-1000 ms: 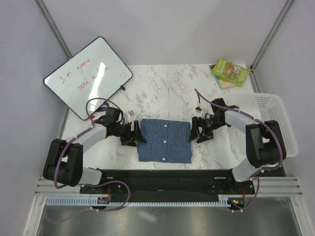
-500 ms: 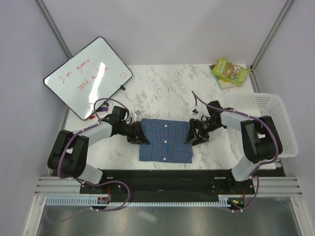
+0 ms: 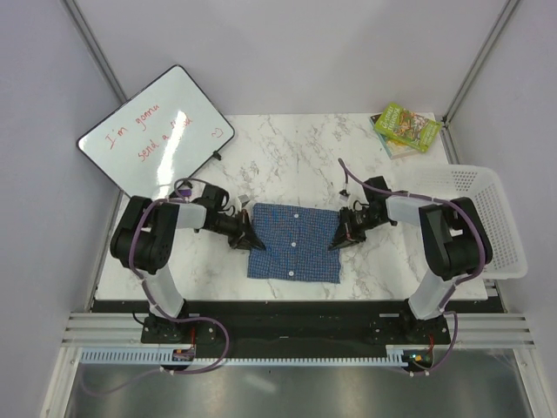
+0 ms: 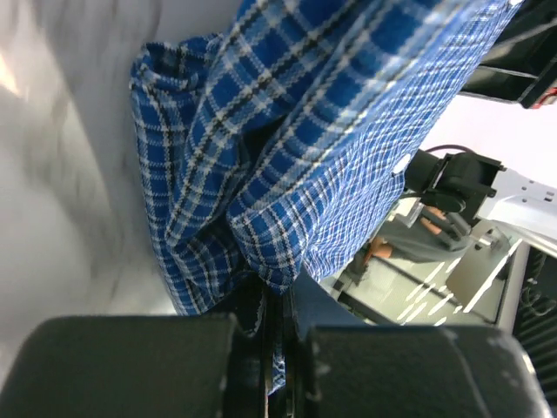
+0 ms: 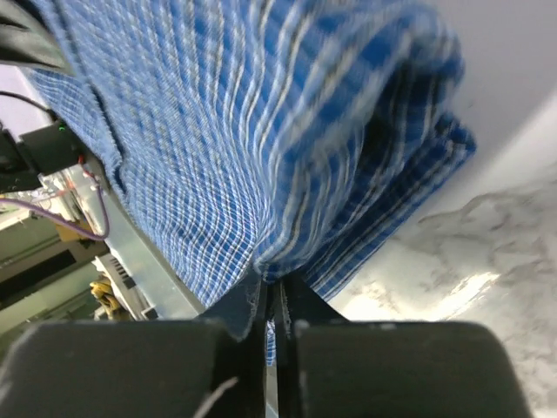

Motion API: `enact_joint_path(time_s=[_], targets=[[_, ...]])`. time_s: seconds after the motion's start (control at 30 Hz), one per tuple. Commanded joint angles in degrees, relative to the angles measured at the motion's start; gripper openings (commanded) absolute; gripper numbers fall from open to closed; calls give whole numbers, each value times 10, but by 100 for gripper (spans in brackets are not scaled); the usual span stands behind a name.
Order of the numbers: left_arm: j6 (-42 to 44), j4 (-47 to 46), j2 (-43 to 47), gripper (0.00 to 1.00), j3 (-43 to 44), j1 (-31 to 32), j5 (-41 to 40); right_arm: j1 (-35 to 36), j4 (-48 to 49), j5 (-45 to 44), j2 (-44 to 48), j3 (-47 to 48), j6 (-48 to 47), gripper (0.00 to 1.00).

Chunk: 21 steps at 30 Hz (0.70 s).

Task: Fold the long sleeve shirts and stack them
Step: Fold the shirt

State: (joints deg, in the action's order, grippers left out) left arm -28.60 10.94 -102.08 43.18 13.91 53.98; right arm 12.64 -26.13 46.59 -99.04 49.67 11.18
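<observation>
A blue checked long sleeve shirt (image 3: 293, 243) lies folded into a rectangle on the marble table (image 3: 287, 157), buttons up. My left gripper (image 3: 247, 237) is shut on the shirt's left edge; the left wrist view shows a pinched fold of the checked cloth (image 4: 261, 209) between the closed jaws of that gripper (image 4: 278, 300). On the opposite side my right gripper (image 3: 338, 240) is shut on the right edge, and in the right wrist view the cloth (image 5: 261, 148) bunches into the closed jaws of this gripper (image 5: 272, 292). The shirt's middle sags slightly between the two grips.
A whiteboard (image 3: 157, 135) with red writing leans at the back left. A green book (image 3: 406, 128) lies at the back right corner. A white mesh basket (image 3: 487, 218) hangs off the table's right edge.
Both grippers moved inward onto the shirt's side edges and went from open to shut on the cloth. The shirt's edges have lifted slightly.
</observation>
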Motion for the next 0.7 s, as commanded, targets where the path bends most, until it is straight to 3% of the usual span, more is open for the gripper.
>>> enact_joint_path(time_s=[0.0,0.2,0.3,0.33,0.37,0.4,0.5,0.6,0.67], targets=[[67,17,-24,2,59,0,-5,1,24,-40,-41,24,-9,0],[85,-1,-9,4,71,-17,-29,-3,23,-65,-71,87,-34,0],[86,0,-15,9,102,-27,-22,-4,8,-69,-63,113,-41,19],[89,5,-8,17,112,-29,-20,-6,-8,-65,-57,125,-45,32],[95,7,-1,23,117,-31,-18,-13,-18,-58,-49,129,-47,39],[101,10,6,36,124,-40,1,-18,-29,-55,-23,133,-54,57],[112,32,67,54,125,-82,-3,-38,-93,-56,52,139,-91,80],[125,71,138,61,119,-121,-12,-52,-138,-82,127,154,-148,81],[144,80,197,62,105,-113,19,-48,-146,-37,166,153,-144,79]])
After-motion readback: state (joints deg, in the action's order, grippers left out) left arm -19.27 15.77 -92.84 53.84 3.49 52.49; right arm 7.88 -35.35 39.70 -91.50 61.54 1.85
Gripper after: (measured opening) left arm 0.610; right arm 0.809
